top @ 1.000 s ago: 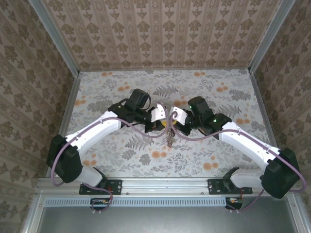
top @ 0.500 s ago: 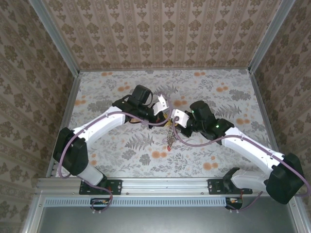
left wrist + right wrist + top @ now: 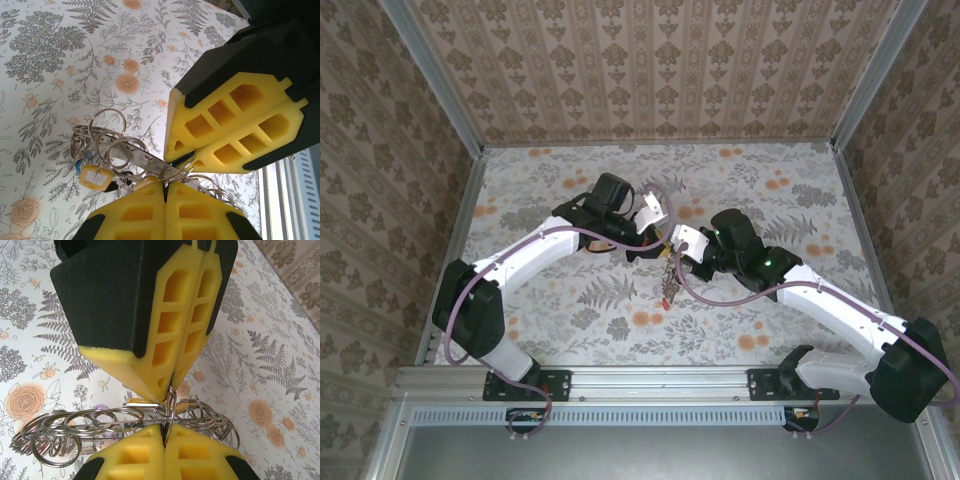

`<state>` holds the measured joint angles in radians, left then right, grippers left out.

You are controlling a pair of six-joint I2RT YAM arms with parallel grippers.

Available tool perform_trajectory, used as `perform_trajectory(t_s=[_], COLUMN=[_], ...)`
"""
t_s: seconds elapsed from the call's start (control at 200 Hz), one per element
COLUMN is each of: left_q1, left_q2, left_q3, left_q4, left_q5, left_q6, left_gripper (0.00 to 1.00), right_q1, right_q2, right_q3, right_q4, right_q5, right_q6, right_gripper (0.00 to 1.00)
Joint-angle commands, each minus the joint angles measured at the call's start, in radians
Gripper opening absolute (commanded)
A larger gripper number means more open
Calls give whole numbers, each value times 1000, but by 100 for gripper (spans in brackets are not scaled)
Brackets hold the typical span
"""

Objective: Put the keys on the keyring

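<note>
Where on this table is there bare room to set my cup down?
Bare table runs along the back wall, and a wide patch lies between the left arm and right arm by the front rail. The middle is crowded: the left gripper and right gripper pinch a bunch of keys and rings there.

White arms (image 3: 525, 262), black joints (image 3: 470, 315), purple cables (image 3: 620, 266)

Bright even light, soft shadows, mostly sharp
</note>
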<state>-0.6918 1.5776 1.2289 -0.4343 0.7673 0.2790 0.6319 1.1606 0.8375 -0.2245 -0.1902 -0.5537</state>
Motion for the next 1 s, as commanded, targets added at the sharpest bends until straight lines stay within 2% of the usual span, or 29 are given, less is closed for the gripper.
perform_trajectory(t_s=[0.0,0.3,0.615,0.885,0.995], left_q1=[11,34,43,43,43], left_q2=[-1,-50,-67,-70,-75], left_q3=[11,-40,-45,-55,-58], left_q4=[9,0,-55,-66,-64], left_q5=[38,88,87,133,143], left_q6=[-12,69,154,201,205], left_gripper=[0,0,0,0,16], right_q1=[17,15,15,15,15], right_q2=[-51,-160,-206,-216,-209], right_q3=[-24,-143,-180,-186,-183], right_q4=[83,238,280,297,296], right_q5=[-36,-169,-256,-304,-302], right_q6=[-21,-65,-99,-130,-133], right_gripper=[0,0,0,0,0])
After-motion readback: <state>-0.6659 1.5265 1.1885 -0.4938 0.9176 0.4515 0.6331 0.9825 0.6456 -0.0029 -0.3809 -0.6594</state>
